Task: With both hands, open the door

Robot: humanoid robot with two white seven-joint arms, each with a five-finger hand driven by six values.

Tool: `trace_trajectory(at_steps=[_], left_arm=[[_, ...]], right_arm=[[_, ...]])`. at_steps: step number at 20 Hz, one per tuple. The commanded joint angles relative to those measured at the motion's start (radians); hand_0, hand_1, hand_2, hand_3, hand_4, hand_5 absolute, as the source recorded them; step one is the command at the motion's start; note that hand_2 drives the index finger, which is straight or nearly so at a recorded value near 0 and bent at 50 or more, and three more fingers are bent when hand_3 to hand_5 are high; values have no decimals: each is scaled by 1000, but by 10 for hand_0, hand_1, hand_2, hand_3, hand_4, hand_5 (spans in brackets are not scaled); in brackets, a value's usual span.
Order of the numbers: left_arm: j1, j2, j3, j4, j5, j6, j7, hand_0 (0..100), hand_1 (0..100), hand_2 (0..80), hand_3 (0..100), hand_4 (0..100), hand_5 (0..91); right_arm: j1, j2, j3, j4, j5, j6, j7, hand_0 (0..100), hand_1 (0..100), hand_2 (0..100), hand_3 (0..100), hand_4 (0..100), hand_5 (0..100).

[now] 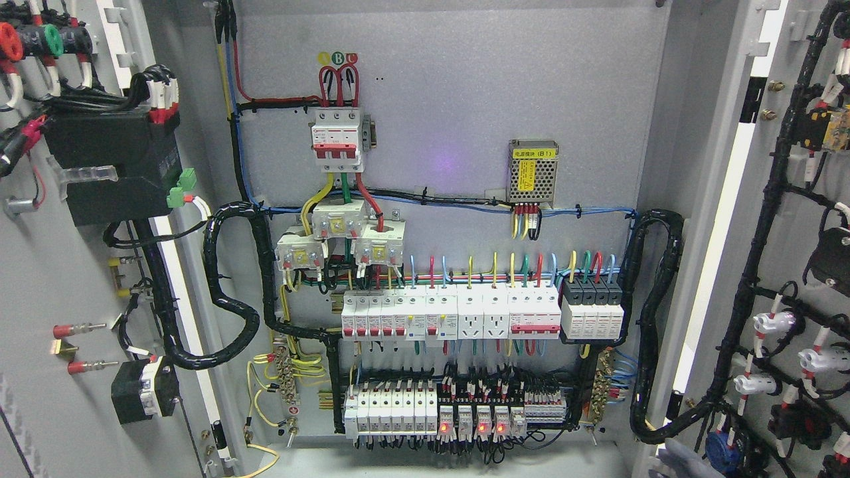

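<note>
Both grey sheet-metal cabinet doors look swung wide already: the left door (60, 265) fills the left of the frame and the right door (790, 219) the right, inner faces toward the camera.

They should handle as stiff, fairly heavy panels, since each carries black wiring looms (764, 219) and bolted-on components, so I'd expect them to swing slowly on the hinges. The painted steel is probably slick. The bare outer edge is the place to take hold, not the cables or terminals.

At the bottom right corner there's a pale grey shape (684, 461) that might be a robot hand, but I can't tell, so no call on the fingers.

Between the doors sits the grey backplate (451, 99) with rows of white breakers (451, 315).
</note>
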Motion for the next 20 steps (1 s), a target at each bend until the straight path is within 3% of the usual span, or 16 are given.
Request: trace_trajectory(at_steps=[1,6,11,20], left_arm=[[-46,-51,128,-145,-42,-355,-3,120,556,0,0,0,0],[-61,-60,147,-226,-42,-427,-3,120,556,0,0,0,0],[-55,-120,145,-298,-42,-466,-8,120,556,0,0,0,0],[-54,-151,205,-308,-41,-610,-8,120,556,0,0,0,0]], right_arm=[[31,-147,-175,-17,-143,1,-1,100,131,0,0,0,0],[39,-165,-183,-12,-146,24,-1,100,131,0,0,0,0],[30,-165,-216,-9,-146,52,-1,100,131,0,0,0,0],[22,-158,-246,14,-146,64,-1,100,131,0,0,0,0]])
